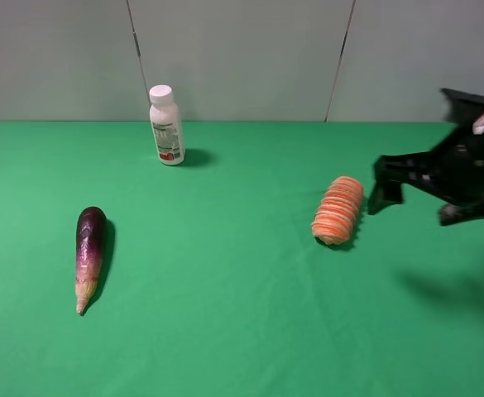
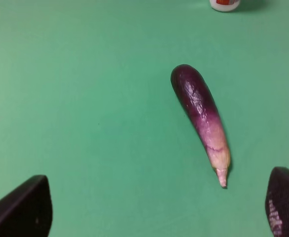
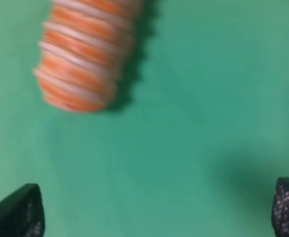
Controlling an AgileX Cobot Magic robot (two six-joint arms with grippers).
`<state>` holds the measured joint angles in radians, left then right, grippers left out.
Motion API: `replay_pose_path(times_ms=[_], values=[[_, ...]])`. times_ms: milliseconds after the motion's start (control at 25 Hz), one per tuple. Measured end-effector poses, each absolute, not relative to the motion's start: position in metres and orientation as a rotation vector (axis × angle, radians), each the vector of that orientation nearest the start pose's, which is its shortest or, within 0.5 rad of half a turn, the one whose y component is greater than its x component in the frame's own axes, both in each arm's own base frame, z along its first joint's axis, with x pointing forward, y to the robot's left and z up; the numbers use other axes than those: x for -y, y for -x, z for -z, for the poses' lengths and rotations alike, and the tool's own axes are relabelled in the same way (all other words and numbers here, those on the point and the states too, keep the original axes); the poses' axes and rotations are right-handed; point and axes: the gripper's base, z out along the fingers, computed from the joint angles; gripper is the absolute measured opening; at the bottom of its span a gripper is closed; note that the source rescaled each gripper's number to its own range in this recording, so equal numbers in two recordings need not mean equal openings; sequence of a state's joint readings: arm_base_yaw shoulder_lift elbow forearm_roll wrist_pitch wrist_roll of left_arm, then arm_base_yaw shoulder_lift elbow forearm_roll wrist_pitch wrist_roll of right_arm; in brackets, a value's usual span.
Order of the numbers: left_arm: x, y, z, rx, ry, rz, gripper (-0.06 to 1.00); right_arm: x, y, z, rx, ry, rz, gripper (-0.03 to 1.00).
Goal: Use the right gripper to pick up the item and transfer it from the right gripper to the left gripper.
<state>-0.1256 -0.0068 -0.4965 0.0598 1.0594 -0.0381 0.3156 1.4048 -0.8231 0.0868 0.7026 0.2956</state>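
The item [image 1: 338, 210], an orange-and-cream striped roll, lies on the green table right of centre. It also shows blurred in the right wrist view [image 3: 85, 54]. My right gripper [image 1: 413, 208] hovers just to the right of the item, apart from it. Its jaws are wide open and empty in the right wrist view [image 3: 151, 212]. My left gripper [image 2: 154, 212] is out of the exterior view. In the left wrist view its two fingertips [image 2: 20, 210] stand wide apart and empty above the table, near the eggplant.
A purple eggplant [image 1: 90, 248] lies at the left, also in the left wrist view [image 2: 198, 113]. A white bottle [image 1: 166, 126] stands at the back left, with its base at the edge of the left wrist view [image 2: 225, 4]. A grey wall runs behind the table.
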Motion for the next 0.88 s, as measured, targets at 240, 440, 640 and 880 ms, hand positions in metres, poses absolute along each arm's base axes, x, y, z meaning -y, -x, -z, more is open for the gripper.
replay_pose_path(times_ms=[240,440,640,880], values=[[-0.005,0.005,-0.276,-2.036,-0.086,0.031,0.8,-0.125,-0.276,-0.195,-2.796,-0.035,-0.318,1.0],[-0.005,0.005,-0.276,-2.036,-0.086,0.031,0.8,-0.134,-0.294,-0.179,-2.79,-0.132,-0.332,1.0],[-0.005,0.005,-0.276,-2.036,-0.086,0.031,0.8,-0.133,-0.3,-0.165,-2.79,-0.2,-0.283,1.0],[-0.005,0.005,-0.276,-2.036,-0.086,0.031,0.8,-0.131,-0.305,-0.147,-2.812,-0.265,-0.216,1.0]])
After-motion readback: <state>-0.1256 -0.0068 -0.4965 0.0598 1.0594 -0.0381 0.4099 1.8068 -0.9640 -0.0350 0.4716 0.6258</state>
